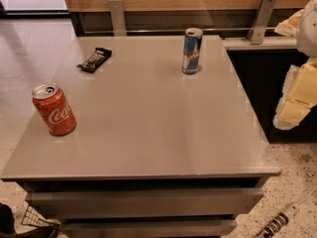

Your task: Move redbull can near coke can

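- The redbull can (192, 51) is seen standing close to the far edge of the grey surface (148, 133), right of centre. Its long axis is vertical and its silver top is turned up.
- The coke can (54, 109) is placed upright near the left edge, toward the front, with its white script turned to the camera.
- The two cans are set well apart, and a wide stretch of surface is left between them.
- A dark snack bar (94, 59) is laid flat near the far left corner, apart from both cans.
- The gripper (296, 100) is held off the right edge of the surface, level with its middle. It is partly cut off by the frame, and the jaws are open.
- Two metal brackets (261, 19) are fixed just behind the far edge.
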Robot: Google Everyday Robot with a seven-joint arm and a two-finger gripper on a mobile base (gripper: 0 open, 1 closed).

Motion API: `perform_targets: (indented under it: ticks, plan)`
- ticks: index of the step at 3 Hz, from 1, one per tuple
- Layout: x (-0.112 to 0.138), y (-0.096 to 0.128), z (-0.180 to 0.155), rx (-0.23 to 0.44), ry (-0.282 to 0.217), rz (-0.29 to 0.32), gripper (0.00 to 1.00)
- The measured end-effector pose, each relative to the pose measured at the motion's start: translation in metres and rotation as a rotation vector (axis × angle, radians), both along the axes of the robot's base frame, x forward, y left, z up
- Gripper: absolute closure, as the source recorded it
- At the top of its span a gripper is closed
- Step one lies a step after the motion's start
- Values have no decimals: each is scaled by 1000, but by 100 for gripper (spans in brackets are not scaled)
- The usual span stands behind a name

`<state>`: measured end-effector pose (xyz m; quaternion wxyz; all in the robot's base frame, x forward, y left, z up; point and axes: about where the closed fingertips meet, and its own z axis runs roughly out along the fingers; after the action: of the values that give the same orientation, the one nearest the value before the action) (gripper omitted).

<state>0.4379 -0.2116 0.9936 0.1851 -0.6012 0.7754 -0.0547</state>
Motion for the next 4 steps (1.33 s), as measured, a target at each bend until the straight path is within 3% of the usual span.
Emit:
perform_targets:
  ticks: [1, 2, 3, 4]
  plan:
    - [0, 0, 0, 0, 0, 0, 0]
    - [23, -6, 1, 43, -48, -16, 0]
    - [66, -22, -4, 168, -133, -66, 0]
    - [120, -34, -12, 353, -246, -89, 0]
